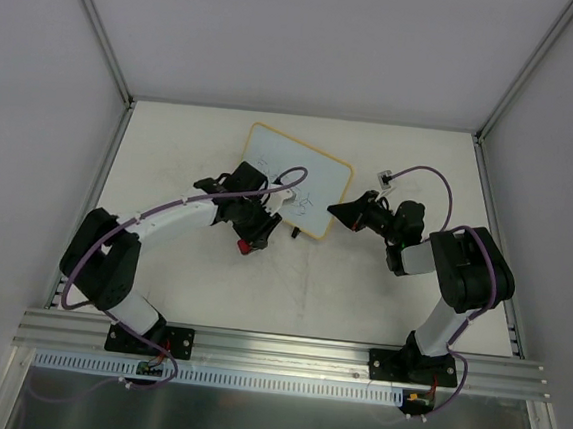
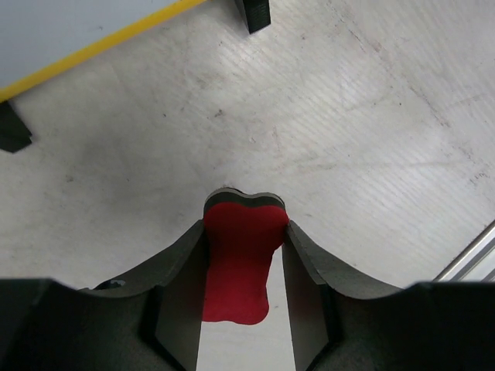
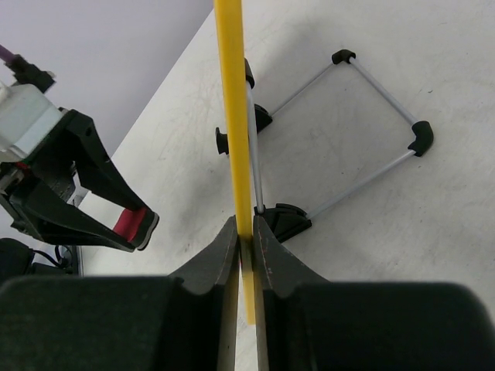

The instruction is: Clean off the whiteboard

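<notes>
The whiteboard (image 1: 295,178), white with a yellow frame and faint blue scribbles, stands propped on its wire stand in the middle of the table. My right gripper (image 1: 333,213) is shut on its yellow edge (image 3: 234,116) at the right corner. My left gripper (image 1: 252,242) is shut on the red-black eraser (image 2: 240,259) and holds it just in front of the board's lower edge (image 2: 93,48), above the table. The eraser also shows in the right wrist view (image 3: 133,224).
The board's wire stand (image 3: 371,116) with black feet rests on the white table behind the board. A small white camera (image 1: 384,178) with a cable sits on my right arm. An aluminium rail (image 1: 285,350) runs along the near edge.
</notes>
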Robot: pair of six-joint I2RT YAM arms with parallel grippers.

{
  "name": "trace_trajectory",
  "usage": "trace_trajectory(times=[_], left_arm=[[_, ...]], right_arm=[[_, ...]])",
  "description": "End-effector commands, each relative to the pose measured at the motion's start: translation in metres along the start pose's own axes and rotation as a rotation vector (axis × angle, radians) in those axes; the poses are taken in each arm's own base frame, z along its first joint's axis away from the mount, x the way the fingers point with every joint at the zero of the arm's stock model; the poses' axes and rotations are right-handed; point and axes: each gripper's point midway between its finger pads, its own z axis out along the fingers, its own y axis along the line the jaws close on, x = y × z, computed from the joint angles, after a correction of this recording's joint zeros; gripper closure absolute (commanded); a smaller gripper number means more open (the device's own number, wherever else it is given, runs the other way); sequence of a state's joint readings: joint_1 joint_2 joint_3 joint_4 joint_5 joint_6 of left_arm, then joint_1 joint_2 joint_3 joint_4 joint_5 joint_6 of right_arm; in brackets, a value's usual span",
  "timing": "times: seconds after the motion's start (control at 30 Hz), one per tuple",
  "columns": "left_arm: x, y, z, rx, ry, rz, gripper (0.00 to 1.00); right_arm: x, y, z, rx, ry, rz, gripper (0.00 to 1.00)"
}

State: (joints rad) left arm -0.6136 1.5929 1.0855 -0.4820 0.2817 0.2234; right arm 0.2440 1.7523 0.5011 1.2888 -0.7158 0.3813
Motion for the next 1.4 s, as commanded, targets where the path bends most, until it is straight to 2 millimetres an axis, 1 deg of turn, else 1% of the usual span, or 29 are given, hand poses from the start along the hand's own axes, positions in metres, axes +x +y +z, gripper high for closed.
trace_trajectory(times=[0.0, 0.03, 0.07, 0.1, 0.13, 0.17, 0.23, 0.27, 0.3, 0.33, 0.37, 0.4, 0.47, 0.57, 0.6, 0.63, 0.67, 0.77, 0.87, 0.93, 1.0, 1.1, 1.13, 1.27, 1.33, 1.37], left_arm=[[0.003, 0.000, -0.019, -0.058, -0.096, -0.093, 0.93], [0.005, 0.002, -0.022, -0.077, -0.124, -0.095, 0.93], [-0.008, 0.008, -0.037, -0.118, -0.225, -0.121, 0.94], [0.004, 0.014, -0.037, -0.153, -0.229, -0.169, 0.93], [0.008, 0.028, -0.045, -0.215, -0.253, -0.218, 0.93], [0.008, 0.043, -0.059, -0.265, -0.310, -0.342, 0.93], [0.021, 0.065, -0.067, -0.366, -0.324, -0.450, 1.00], [0.023, 0.070, -0.072, -0.384, -0.342, -0.498, 1.00], [0.031, 0.079, -0.073, -0.398, -0.352, -0.612, 1.00], [0.034, 0.083, -0.075, -0.402, -0.357, -0.657, 1.00], [0.035, 0.083, -0.072, -0.377, -0.357, -0.728, 1.00], [0.042, 0.090, -0.072, -0.397, -0.351, -0.788, 1.00], [0.056, 0.096, -0.065, -0.411, -0.311, -0.893, 1.00], [0.084, 0.106, -0.056, -0.451, -0.265, -1.033, 1.00], [0.096, 0.113, -0.054, -0.499, -0.242, -1.053, 1.00], [0.102, 0.119, -0.054, -0.526, -0.233, -1.072, 1.00], [0.108, 0.121, -0.051, -0.531, -0.208, -1.077, 1.00], [0.116, 0.120, -0.045, -0.520, -0.175, -1.097, 0.99], [0.122, 0.119, -0.040, -0.515, -0.146, -1.121, 0.94], [0.126, 0.118, -0.039, -0.516, -0.116, -1.132, 0.88], [0.130, 0.117, -0.035, -0.511, -0.087, -1.129, 0.86], [0.135, 0.115, -0.032, -0.507, -0.062, -1.132, 0.80], [0.135, 0.114, -0.032, -0.504, -0.062, -1.131, 0.76], [0.133, 0.114, -0.032, -0.487, -0.058, -1.106, 0.63], [0.127, 0.110, -0.032, -0.453, -0.063, -1.106, 0.59], [0.126, 0.109, -0.033, -0.449, -0.063, -1.105, 0.54]], right_arm=[[-0.058, 0.041, 0.005, -0.148, -0.182, -0.188, 0.91], [-0.057, 0.041, 0.006, -0.148, -0.181, -0.187, 0.91], [-0.058, 0.042, 0.006, -0.150, -0.182, -0.190, 0.91], [-0.058, 0.042, 0.006, -0.151, -0.181, -0.187, 0.91], [-0.058, 0.042, 0.006, -0.151, -0.181, -0.187, 0.91], [-0.057, 0.043, 0.006, -0.153, -0.180, -0.187, 0.91], [-0.057, 0.043, 0.006, -0.155, -0.178, -0.187, 0.91], [-0.057, 0.044, 0.007, -0.157, -0.178, -0.188, 0.91], [-0.057, 0.044, 0.007, -0.156, -0.179, -0.187, 0.91], [-0.057, 0.044, 0.007, -0.157, -0.178, -0.187, 0.91], [-0.056, 0.045, 0.007, -0.159, -0.178, -0.188, 0.92], [-0.056, 0.045, 0.007, -0.159, -0.178, -0.188, 0.92], [-0.056, 0.045, 0.006, -0.158, -0.177, -0.188, 0.92], [-0.057, 0.046, 0.006, -0.160, -0.179, -0.190, 0.92], [-0.057, 0.045, 0.006, -0.157, -0.180, -0.189, 0.92], [-0.056, 0.045, 0.006, -0.158, -0.177, -0.188, 0.92], [-0.057, 0.045, 0.006, -0.157, -0.180, -0.189, 0.92], [-0.055, 0.045, 0.007, -0.159, -0.175, -0.185, 0.92], [-0.054, 0.044, 0.008, -0.159, -0.172, -0.183, 0.92], [-0.055, 0.045, 0.008, -0.160, -0.173, -0.183, 0.92], [-0.055, 0.044, 0.009, -0.158, -0.173, -0.180, 0.92], [-0.054, 0.044, 0.010, -0.163, -0.169, -0.177, 0.92], [-0.054, 0.044, 0.010, -0.162, -0.170, -0.179, 0.92], [-0.054, 0.044, 0.010, -0.163, -0.169, -0.177, 0.92], [-0.054, 0.044, 0.010, -0.163, -0.169, -0.179, 0.92], [-0.053, 0.044, 0.010, -0.162, -0.168, -0.178, 0.92]])
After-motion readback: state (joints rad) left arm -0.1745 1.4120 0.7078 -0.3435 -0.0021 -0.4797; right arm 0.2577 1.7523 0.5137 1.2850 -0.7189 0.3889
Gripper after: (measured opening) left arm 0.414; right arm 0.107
